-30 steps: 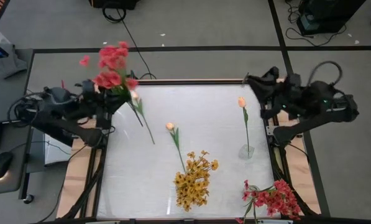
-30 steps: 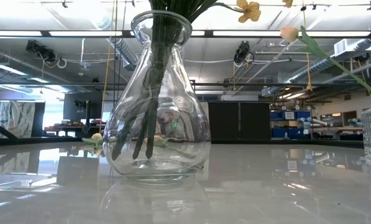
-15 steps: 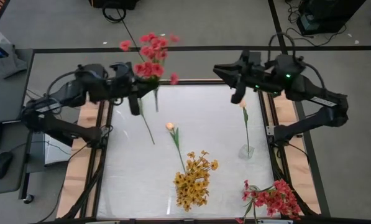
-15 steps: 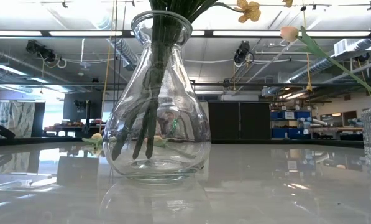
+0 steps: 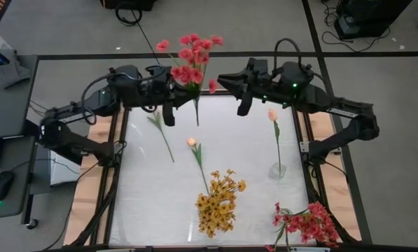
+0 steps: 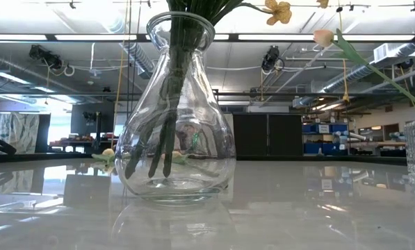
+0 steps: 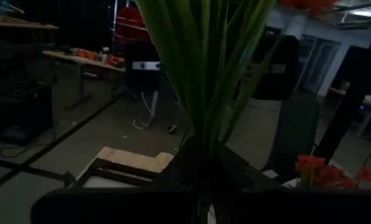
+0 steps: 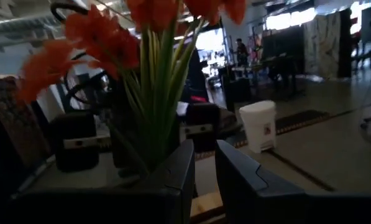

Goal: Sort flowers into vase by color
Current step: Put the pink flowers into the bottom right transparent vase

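My left gripper (image 5: 183, 89) is above the table's far edge, shut on a bushy red-pink flower cluster (image 5: 191, 59) that stands upright in the air. My right gripper (image 5: 223, 79) is just right of that cluster, its fingers (image 8: 185, 171) a little apart with nothing between them. A yellow-orange cluster (image 5: 219, 203) stands in the round glass vase (image 6: 176, 118). Another red-pink cluster (image 5: 307, 224) is at the near right. One peach-bud stem (image 5: 276, 143) stands in a slim vase. Two loose stems (image 5: 197, 157) (image 5: 161, 136) lie flat on the table. My left gripper pinches the cluster's green stems (image 7: 204, 146) between its two fingers, below the blooms. The fingers come level from the table's left and lie across the stems. The cluster is upright and lifted clear, with its stem end (image 5: 197, 120) hanging below the fingers.
The white tabletop (image 5: 244, 140) has bare room in the middle and at the far right. Wooden rails run along both sides. A desk with a mouse (image 5: 0, 185) stands off to the left, and cables lie on the floor beyond the far edge.
Both grippers have swung toward the middle of the far edge, toward each other. The left one has carried the red-pink cluster from the far left corner toward the right, and the cluster has stayed upright and clear of the table. The right gripper has moved left.
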